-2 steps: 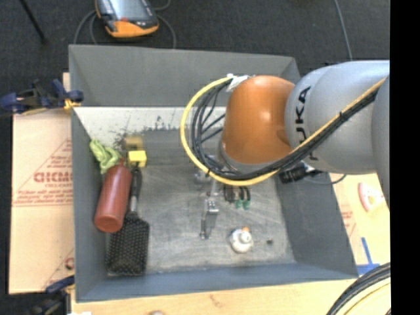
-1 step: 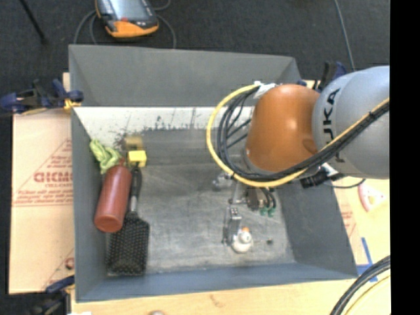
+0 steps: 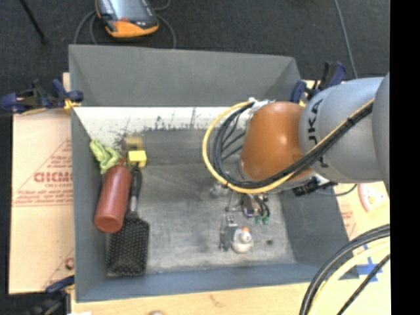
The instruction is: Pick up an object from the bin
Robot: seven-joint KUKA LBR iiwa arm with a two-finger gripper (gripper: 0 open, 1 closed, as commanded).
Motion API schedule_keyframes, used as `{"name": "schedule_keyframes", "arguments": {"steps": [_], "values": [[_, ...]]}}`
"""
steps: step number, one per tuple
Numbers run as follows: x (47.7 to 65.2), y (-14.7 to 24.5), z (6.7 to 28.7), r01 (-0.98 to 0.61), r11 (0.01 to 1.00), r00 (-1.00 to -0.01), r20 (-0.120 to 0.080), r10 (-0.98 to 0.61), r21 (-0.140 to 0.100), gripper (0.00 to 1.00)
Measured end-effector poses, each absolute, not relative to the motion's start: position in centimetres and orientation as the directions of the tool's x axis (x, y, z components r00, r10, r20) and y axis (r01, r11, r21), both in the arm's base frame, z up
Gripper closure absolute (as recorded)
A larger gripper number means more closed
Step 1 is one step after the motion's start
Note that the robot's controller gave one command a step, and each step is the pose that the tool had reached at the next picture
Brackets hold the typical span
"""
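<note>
A small white-and-orange rounded thing (image 3: 243, 241) lies on the scuffed floor of the grey metal bin (image 3: 177, 231), just beside the gripper (image 3: 228, 235). I cannot tell whether that claw is open or closed. 1 red cylinder (image 3: 113, 199) lies well apart, against the left wall.

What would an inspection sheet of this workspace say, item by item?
Surface: grey metal bin, its floor scuffed and speckled.
Job's things: small white and orange round thing on the bin floor, right of centre.
Clutter: by the left wall, a green crumpled thing, a yellow block, a red cylinder and a black mesh brush.
Grippers: gripper low in the bin, just beside the round thing; no hold can be confirmed.
Cables: yellow and black cables loop around the arm's orange cover.
Surroundings: orange and grey device with a cord on the dark floor beyond the bin.
</note>
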State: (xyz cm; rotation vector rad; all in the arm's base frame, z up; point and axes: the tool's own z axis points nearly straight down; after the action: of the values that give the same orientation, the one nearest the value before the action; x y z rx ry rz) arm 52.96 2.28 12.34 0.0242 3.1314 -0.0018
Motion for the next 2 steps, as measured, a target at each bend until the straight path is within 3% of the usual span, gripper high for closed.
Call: {"name": "schedule_keyframes", "arguments": {"steps": [1,2], "values": [[50.8,-0.32,8.93,-0.11,0.994,-0.994,-0.001,-0.11,-0.001,0.0],[50.94,-1.12,8.05,-0.158,0.987,-0.987,0.0,-0.158,-0.002,0.0]]}}
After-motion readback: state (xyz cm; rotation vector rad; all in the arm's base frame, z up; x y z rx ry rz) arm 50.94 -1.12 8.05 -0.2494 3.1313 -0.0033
